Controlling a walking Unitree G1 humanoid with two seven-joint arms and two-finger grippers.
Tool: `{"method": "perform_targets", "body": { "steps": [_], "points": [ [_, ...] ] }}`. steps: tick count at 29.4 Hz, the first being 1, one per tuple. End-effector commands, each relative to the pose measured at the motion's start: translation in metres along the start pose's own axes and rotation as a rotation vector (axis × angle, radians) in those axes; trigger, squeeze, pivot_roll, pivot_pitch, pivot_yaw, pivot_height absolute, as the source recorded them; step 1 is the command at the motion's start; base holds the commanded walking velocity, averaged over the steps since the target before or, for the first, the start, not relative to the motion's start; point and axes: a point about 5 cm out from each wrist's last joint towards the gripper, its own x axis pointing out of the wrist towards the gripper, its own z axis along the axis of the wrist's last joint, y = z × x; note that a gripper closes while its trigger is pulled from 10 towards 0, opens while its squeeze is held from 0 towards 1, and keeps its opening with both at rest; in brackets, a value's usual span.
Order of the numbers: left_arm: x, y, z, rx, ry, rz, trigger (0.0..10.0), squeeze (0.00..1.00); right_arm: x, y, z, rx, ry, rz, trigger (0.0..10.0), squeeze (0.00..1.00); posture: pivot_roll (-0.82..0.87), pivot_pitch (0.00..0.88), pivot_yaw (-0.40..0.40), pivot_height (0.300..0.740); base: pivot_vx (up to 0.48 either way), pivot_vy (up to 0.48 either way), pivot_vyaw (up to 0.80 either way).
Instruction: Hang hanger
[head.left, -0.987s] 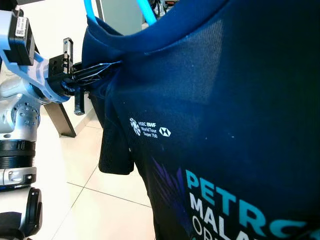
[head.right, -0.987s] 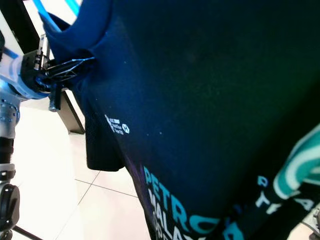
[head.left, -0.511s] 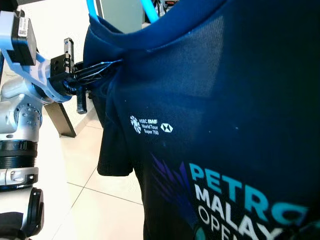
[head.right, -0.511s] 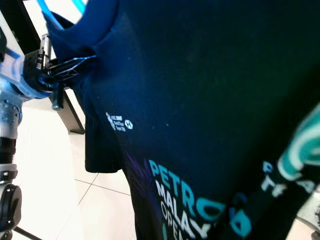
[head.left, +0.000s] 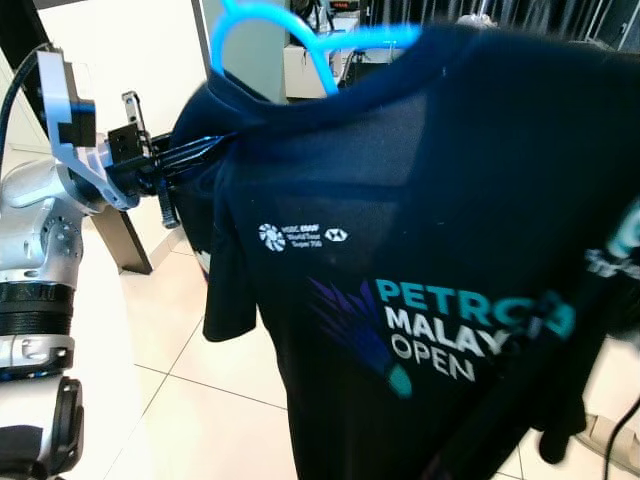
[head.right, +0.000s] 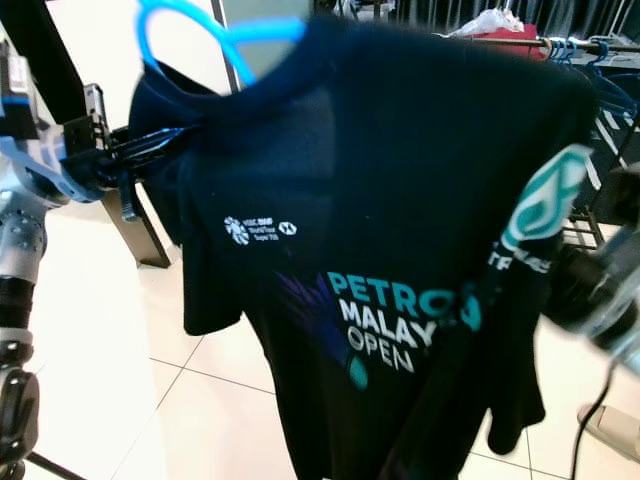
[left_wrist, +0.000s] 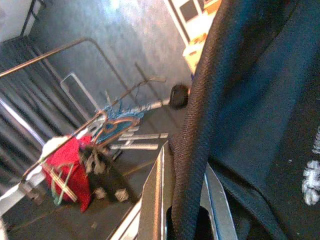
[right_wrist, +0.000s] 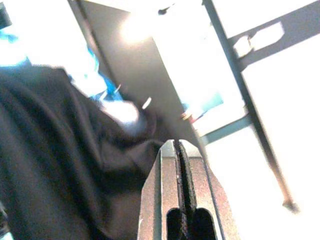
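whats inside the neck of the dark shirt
A bright blue hanger loops up out of the collar of the dark shirt. Its shoulders are covered by the fabric. The left gripper pinches the shirt at the shoulder seam.

Shirt on blue hanger now farther off, hook visible.

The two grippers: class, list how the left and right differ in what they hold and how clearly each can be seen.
The left gripper pinches the navy T-shirt at its shoulder seam, on the robot's left. The right gripper is shut on a thin edge of the same shirt's other side. The left shows sharply in the eye views; the right there is a blur behind the sleeve. Both are closed and carry the shirt on its blue hanger.
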Motion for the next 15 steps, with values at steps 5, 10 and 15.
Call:
{"method": "perform_targets", "body": {
  "steps": [5, 10, 15],
  "points": [
    [-0.015, 0.003, -0.007, 0.085, 0.150, 0.013, 10.0, 0.00, -0.007, -0.012, 0.019, -0.087, -0.048, -0.099, 0.0, 0.00, -0.08, 0.040, 0.033, 0.740, 0.000, 0.000, 0.00],
    [-0.021, 0.006, -0.013, 0.156, 0.238, 0.047, 10.0, 0.00, -0.010, -0.014, 0.033, -0.142, -0.062, -0.128, 0.0, 0.00, -0.08, 0.042, 0.030, 0.740, 0.000, 0.000, 0.00],
    [-0.025, 0.011, -0.018, 0.252, 0.337, 0.093, 10.0, 0.00, -0.012, -0.015, 0.050, -0.204, -0.081, -0.156, 0.0, 0.00, -0.08, 0.042, 0.030, 0.740, 0.000, 0.000, 0.00]
  ]
}}
